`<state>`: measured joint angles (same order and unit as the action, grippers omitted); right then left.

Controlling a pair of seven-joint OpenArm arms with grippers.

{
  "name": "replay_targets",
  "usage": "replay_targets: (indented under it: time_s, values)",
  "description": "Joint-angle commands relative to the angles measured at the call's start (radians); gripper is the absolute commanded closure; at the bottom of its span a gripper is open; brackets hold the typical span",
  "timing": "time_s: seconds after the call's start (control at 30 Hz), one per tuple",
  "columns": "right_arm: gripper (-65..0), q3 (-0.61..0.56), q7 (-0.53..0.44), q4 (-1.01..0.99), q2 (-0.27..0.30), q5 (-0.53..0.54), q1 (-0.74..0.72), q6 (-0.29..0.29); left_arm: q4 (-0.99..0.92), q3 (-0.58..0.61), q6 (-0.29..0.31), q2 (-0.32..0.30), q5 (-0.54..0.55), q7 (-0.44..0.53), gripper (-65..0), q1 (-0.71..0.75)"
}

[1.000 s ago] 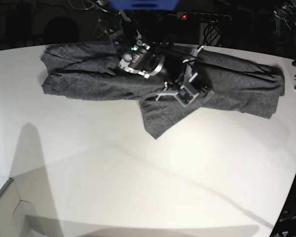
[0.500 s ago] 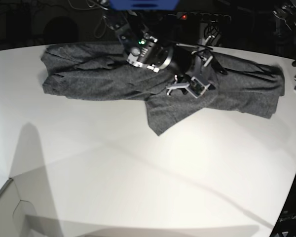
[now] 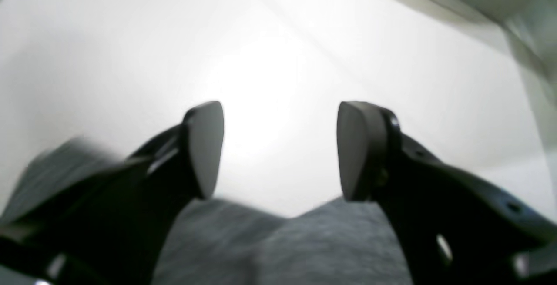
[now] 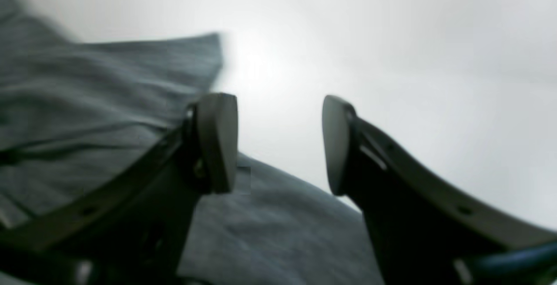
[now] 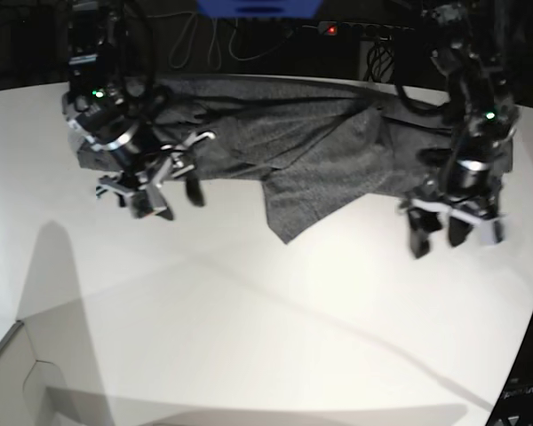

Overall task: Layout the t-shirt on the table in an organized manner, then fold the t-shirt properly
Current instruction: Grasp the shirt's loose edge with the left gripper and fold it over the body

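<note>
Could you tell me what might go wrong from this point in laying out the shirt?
Both grippers are open and hold nothing: the left gripper and right gripper sit at opposite ends of the t-shirt, so a closing grasp could miss the cloth. The shirt lies bunched along the far edge of the table, with one flap pointing forward; pulling unevenly might worsen the folds.

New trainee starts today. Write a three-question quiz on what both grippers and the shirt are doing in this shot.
1. True or false: the left gripper is clamped on the t-shirt.
2. Which part of the t-shirt reaches closest to the camera on the table? A) a pointed flap near the middle B) a sleeve at the right gripper C) the collar
3. Fill in: both grippers have their jaws ____.

Key
1. False: its jaws are apart with nothing between them.
2. A
3. open
</note>
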<state>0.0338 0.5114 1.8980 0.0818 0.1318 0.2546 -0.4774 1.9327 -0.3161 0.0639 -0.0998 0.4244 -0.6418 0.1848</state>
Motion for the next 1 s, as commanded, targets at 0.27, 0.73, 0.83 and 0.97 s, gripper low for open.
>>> replay_targets:
  time_s: [0.27,0.73,0.83,0.97]
  values:
    - [-31.9,0.170,-0.023,0.021,-0.004,0.013,0.010,-0.010,-0.123,0.410,0.006,0.074,-0.258,0.015,-39.4,-0.049]
    - [-31.9,0.177,-0.023,0.021,-0.004,0.013,0.028,-0.010,-0.358,0.486,0.003,0.150,-0.318,0.015,-39.3,-0.123]
    - [-31.9,0.177,-0.024,0.021,-0.004,0.013,0.039,-0.011,-0.402,0.493,0.004,0.151,-0.318,0.015,-39.3,-0.152]
    - [-31.9,0.180,-0.023,0.021,-0.004,0.013,0.039,-0.011,-0.457,0.541,0.003,0.150,-0.318,0.015,-39.3,-0.170]
